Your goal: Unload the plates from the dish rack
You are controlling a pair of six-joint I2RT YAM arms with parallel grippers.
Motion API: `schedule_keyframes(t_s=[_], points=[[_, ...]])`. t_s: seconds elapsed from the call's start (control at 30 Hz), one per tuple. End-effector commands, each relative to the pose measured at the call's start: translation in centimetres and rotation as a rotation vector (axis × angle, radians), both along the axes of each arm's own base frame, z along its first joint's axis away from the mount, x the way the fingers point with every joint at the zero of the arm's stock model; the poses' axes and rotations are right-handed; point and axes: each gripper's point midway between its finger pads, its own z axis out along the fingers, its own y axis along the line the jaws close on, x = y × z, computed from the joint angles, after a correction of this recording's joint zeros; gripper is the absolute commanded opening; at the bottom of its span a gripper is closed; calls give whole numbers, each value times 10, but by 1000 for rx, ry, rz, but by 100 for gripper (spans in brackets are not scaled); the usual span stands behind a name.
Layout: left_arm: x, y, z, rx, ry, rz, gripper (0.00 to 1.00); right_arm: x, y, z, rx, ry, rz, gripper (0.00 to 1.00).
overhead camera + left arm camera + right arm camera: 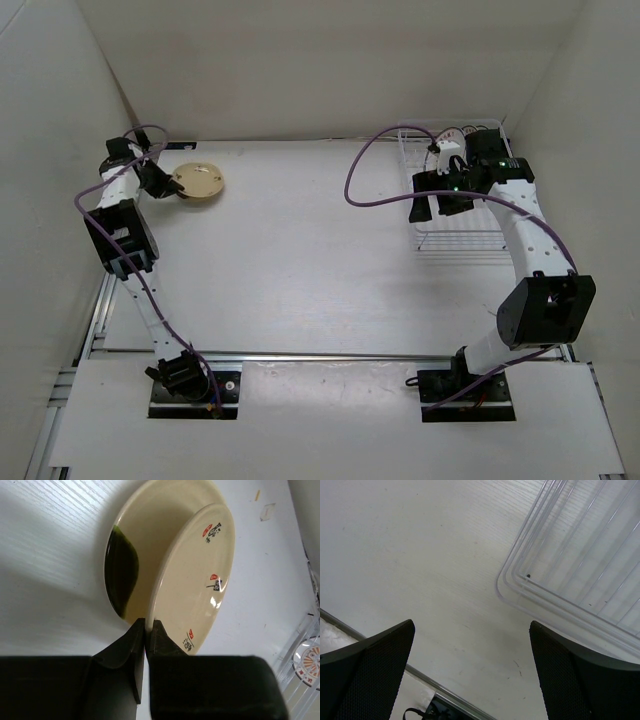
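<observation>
1 plate (197, 575) tilted, rim in jaws

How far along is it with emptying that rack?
Done: a dark-spotted plate lies on the table. In hand: the left end effector grips a second cream plate by its rim, over the first. Left: at least one orange-patterned plate sits in the dish rack; the right end effector hangs open.
</observation>
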Motion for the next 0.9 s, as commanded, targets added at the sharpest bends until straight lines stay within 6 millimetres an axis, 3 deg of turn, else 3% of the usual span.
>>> schedule_keyframes(t_s=[0.0,0.27,0.43,0.7,0.87], points=[[17,6,29,49,-95,-21,10,2,-2,16,-10,-54,8,99],[19,14,21,77,-76,4,10,4,2,15,15,-35,5,99],[19,14,25,86,-86,-3,35,8,2,18,16,-53,5,99],[13,14,29,105,-85,-10,90,10,6,24,37,-66,8,99],[4,24,50,202,-76,29,94,11,9,26,59,-69,11,99]])
